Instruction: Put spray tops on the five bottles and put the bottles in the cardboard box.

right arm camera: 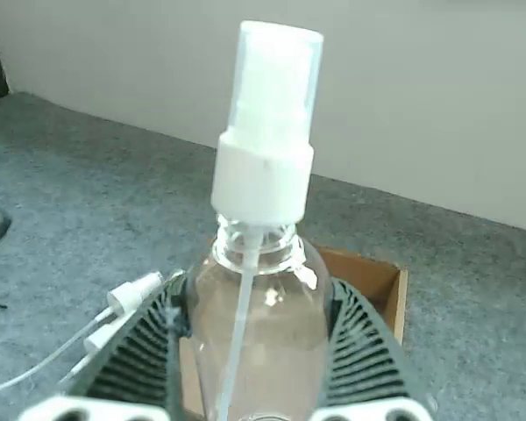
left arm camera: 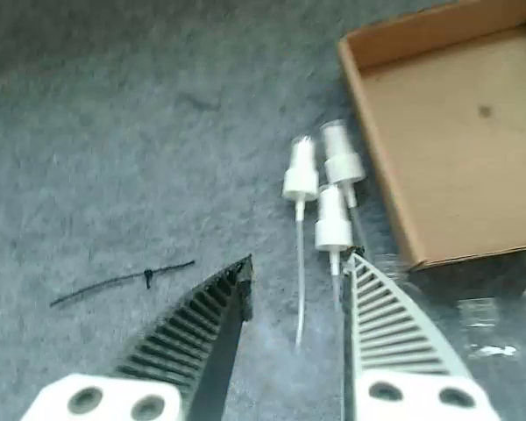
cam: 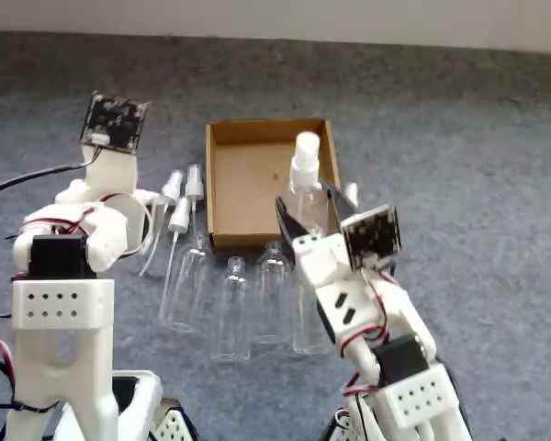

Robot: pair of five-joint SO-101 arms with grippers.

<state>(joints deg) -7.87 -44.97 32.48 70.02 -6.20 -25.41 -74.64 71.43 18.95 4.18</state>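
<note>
Clamped upright in the right gripper [cam: 314, 209], over the right side of the cardboard box [cam: 211, 184]: a capped bottle [cam: 305, 175]. Along its near wall, four uncapped bottles [cam: 231, 303] lying. Left, three spray tops [left arm camera: 333, 189] just beyond the part-open left gripper [left arm camera: 298, 263]. From the left wrist, also a black tie [left arm camera: 127, 281] on the carpet.

The end effector [right arm camera: 250, 360] grips a capped bottle [right arm camera: 254, 324] upright above the cardboard box [right arm camera: 368, 281].
</note>
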